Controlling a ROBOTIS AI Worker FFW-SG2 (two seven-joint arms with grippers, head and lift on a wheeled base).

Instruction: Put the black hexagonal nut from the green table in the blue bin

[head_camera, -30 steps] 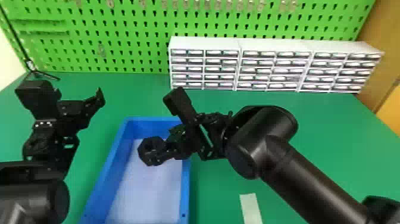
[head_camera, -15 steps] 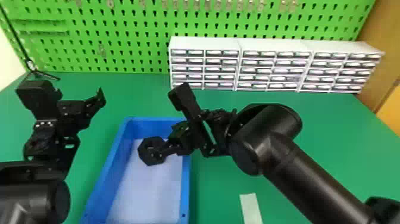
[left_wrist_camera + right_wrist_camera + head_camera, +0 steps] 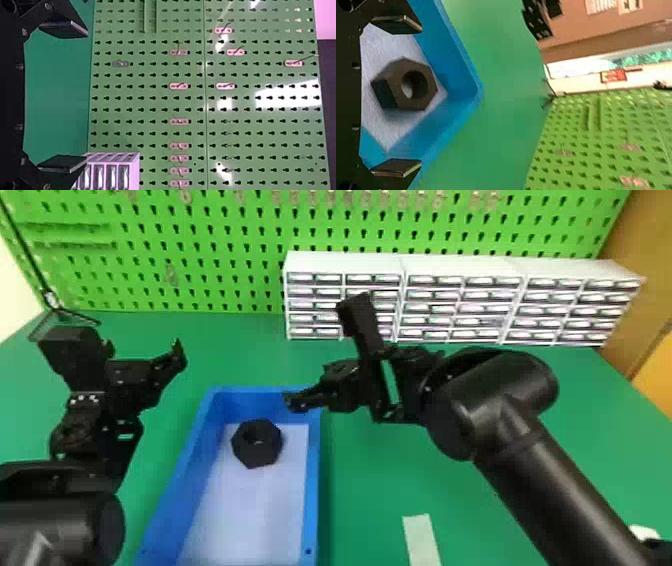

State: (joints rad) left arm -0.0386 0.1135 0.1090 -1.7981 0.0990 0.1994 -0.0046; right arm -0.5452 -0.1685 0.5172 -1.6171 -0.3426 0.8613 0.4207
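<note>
The black hexagonal nut (image 3: pixel 257 443) lies in the far part of the blue bin (image 3: pixel 312 490), on its whitish floor. Just right of the nut, over the bin's far right corner, is my right gripper (image 3: pixel 312 377), open and holding nothing. From the right wrist, the nut (image 3: pixel 405 84) appears between and beyond the spread fingers of the right gripper (image 3: pixel 397 95), inside the bin (image 3: pixel 455 75). My left gripper (image 3: pixel 142 340) stays left of the bin above the table; the left wrist view has this gripper (image 3: pixel 63 97) with its fingers wide apart.
White drawer cabinets (image 3: pixel 450 297) stand at the back of the green table (image 3: pixel 480 500), before a green pegboard (image 3: pixel 225 250). A pale strip (image 3: pixel 421 540) lies on the table right of the bin. A thin black stand (image 3: pixel 65 315) is at the far left.
The right gripper has opened, let go of the nut and moved away to the right. The nut now rests in the bin. The left arm has moved slightly to the right.
</note>
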